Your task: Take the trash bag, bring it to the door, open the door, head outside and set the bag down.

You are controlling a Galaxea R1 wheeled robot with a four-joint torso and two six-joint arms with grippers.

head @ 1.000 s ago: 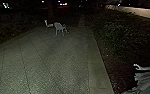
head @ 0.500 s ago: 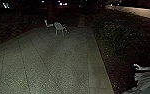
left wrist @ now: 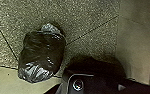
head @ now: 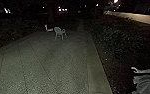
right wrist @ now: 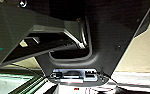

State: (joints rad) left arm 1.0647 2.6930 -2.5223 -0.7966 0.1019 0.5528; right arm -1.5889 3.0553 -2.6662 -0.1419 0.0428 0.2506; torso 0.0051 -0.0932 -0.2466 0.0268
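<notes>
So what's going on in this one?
The robot is outside at night, on paving with plants alongside and a white chair further off. The black trash bag appears to be lying on the ground close beside the robot's base, with nothing seen gripping it. As things stand, the bag looks to be outside and put down.

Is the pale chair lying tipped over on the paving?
No, the pale chair stands upright near the far end of the paving.
</notes>
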